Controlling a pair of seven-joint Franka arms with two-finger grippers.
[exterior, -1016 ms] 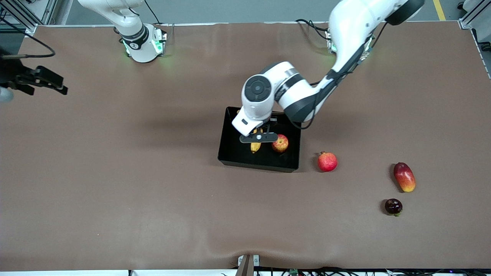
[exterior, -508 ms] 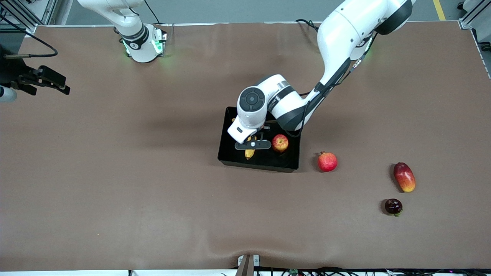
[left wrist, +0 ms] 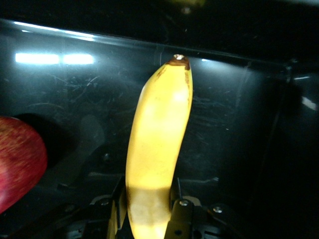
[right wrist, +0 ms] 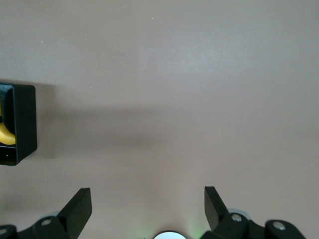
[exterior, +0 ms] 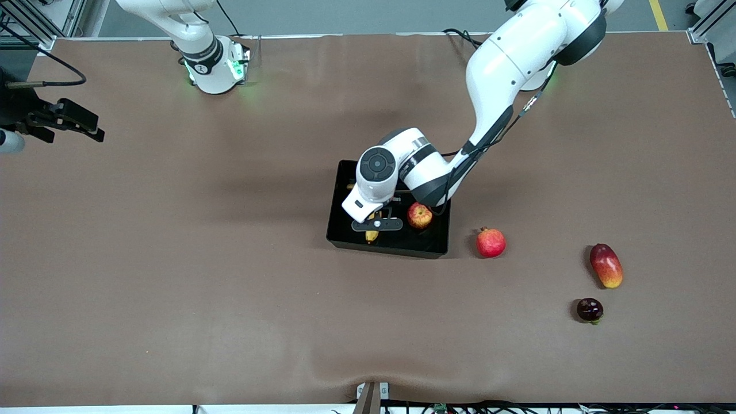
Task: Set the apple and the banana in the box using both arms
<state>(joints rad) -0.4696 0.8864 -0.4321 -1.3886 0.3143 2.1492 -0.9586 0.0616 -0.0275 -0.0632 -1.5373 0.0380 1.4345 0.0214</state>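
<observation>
The black box [exterior: 341, 239] lies mid-table. The apple [exterior: 420, 215] rests inside it, toward the left arm's end. My left gripper [exterior: 376, 225] is low inside the box, shut on the yellow banana [exterior: 372, 235]. In the left wrist view the banana [left wrist: 159, 134] runs out from between the fingers [left wrist: 180, 214] over the box floor [left wrist: 239, 124], with the apple [left wrist: 20, 169] beside it. My right gripper [exterior: 86, 127] waits open and empty over the table at the right arm's end. It shows open in the right wrist view [right wrist: 148, 199], with the box corner [right wrist: 22, 124] farther off.
An evenly red crowned fruit [exterior: 490, 242] lies just outside the box toward the left arm's end. A red-yellow mango [exterior: 606, 265] and a small dark fruit [exterior: 590, 310] lie farther that way, nearer the front camera.
My left gripper has come down into the box with the banana and shifted toward the front camera. The right gripper has barely moved.
</observation>
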